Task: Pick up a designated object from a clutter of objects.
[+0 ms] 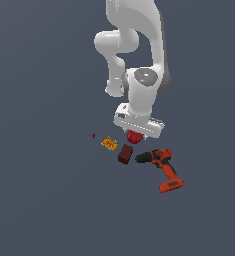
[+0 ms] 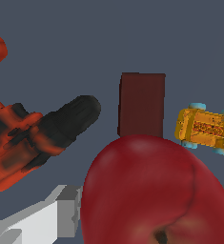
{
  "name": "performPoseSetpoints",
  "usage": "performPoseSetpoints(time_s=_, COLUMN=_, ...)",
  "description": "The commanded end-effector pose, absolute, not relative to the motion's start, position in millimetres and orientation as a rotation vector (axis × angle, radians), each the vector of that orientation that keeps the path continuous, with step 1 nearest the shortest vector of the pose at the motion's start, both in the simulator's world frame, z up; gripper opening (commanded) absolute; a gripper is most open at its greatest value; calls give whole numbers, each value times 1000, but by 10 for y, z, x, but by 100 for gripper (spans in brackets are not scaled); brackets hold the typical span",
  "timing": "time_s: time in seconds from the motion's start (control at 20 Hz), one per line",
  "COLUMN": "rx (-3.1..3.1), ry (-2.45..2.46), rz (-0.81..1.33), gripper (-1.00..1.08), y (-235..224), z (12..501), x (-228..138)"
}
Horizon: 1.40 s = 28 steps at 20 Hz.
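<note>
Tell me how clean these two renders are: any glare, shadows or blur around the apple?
Exterior view: flat, even light, no cast shadows on the grey floor; the apple is small and mostly visible below the gripper. Wrist view: the apple fills the foreground with only a soft sheen, no harsh glare; the power drill and the orange-yellow toy car look slightly soft.

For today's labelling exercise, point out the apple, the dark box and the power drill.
apple [image 2: 151, 190]: wrist view, on its glossy side.
dark box [image 2: 142, 105]: wrist view, on its front face.
power drill [image 1: 161, 161]: exterior view, on its orange body.
</note>
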<state>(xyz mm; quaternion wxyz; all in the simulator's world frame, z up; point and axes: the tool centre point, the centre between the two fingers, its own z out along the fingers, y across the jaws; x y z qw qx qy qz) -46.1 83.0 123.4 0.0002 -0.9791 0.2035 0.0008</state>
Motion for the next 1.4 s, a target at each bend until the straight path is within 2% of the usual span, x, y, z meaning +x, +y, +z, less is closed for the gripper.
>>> performPoseSetpoints(time_s=0.0, rx=-3075, ry=639, rz=-1, gripper=-100, y=824, z=1462, x=-367)
performPoseSetpoints(time_s=0.85, rx=-3075, ry=640, rz=0, gripper=-100, y=771, z=2995, x=292)
performPoseSetpoints(time_s=1.35, rx=-3075, ry=641, rz=0, gripper=-100, y=749, z=3718, x=631)
